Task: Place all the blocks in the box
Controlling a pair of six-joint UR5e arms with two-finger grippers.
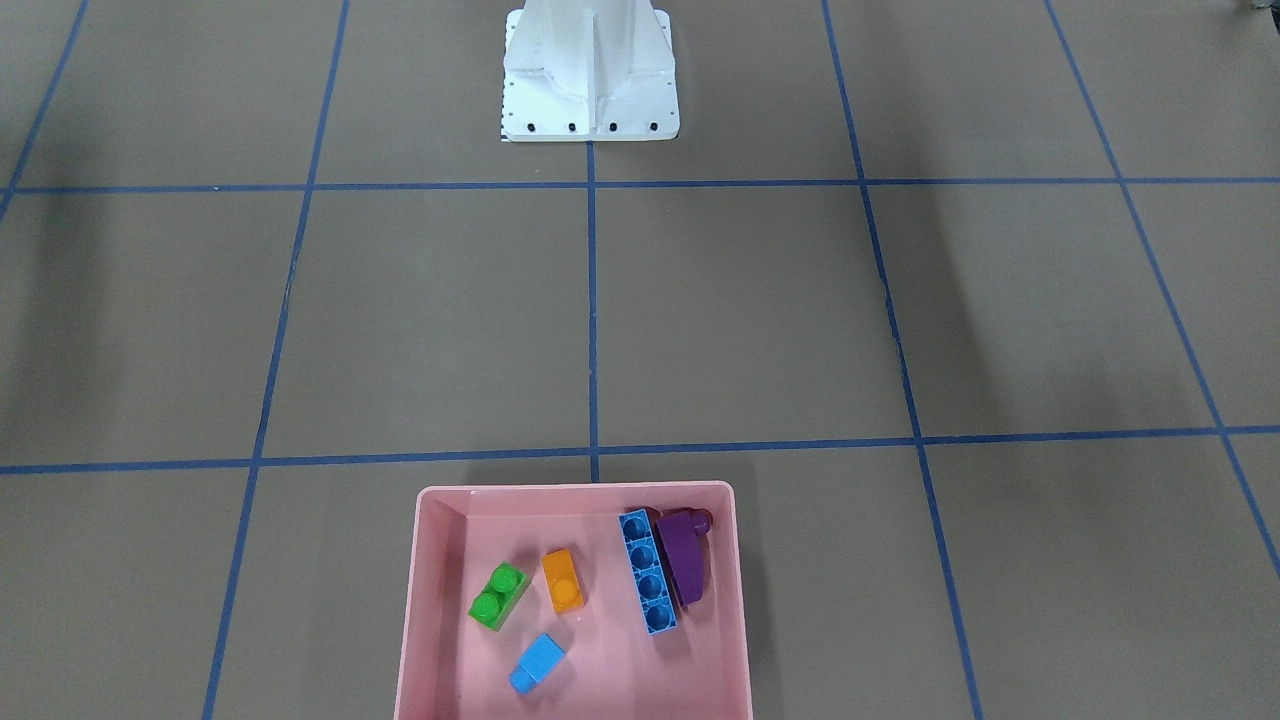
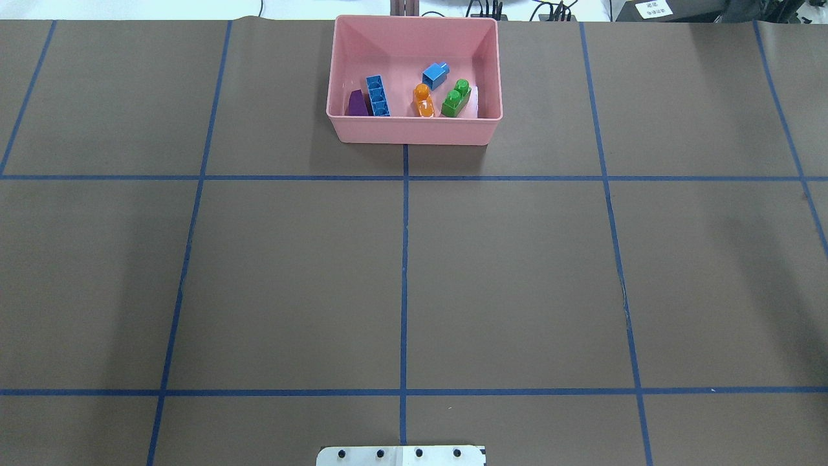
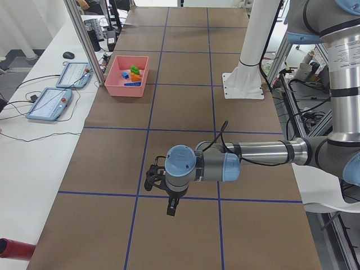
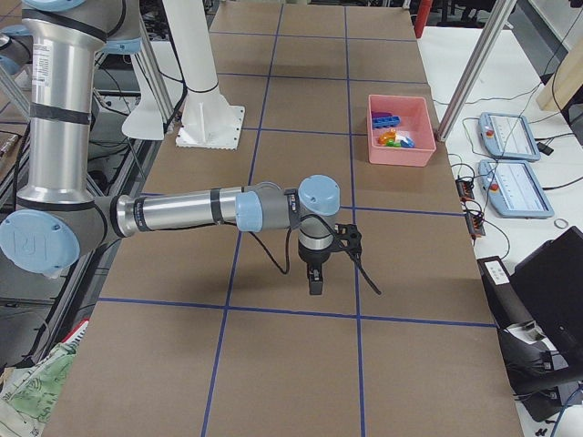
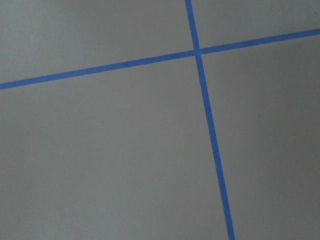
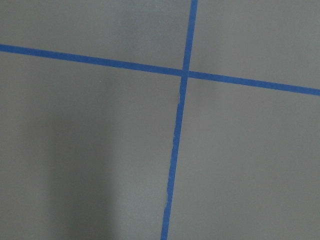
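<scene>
All five blocks [image 1: 563, 582] lie in the box [image 1: 575, 487], so I judge nothing is left to fetch; I cannot tell if the left gripper [image 3: 171, 208] or right gripper [image 4: 315, 281] is apart.

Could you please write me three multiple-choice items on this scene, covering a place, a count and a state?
1. In the box, the purple block lies: A) right beside the long light-blue block; B) alone in the middle; C) stacked on two others.
2. Blocks in the box: A) three; B) five; C) seven.
3. The box is: A) tipped over; B) empty; C) upright on the table.
1 A: they lie side by side. 2 B: add the green block, orange block and small light-blue block. 3 C: its open side faces up.
</scene>
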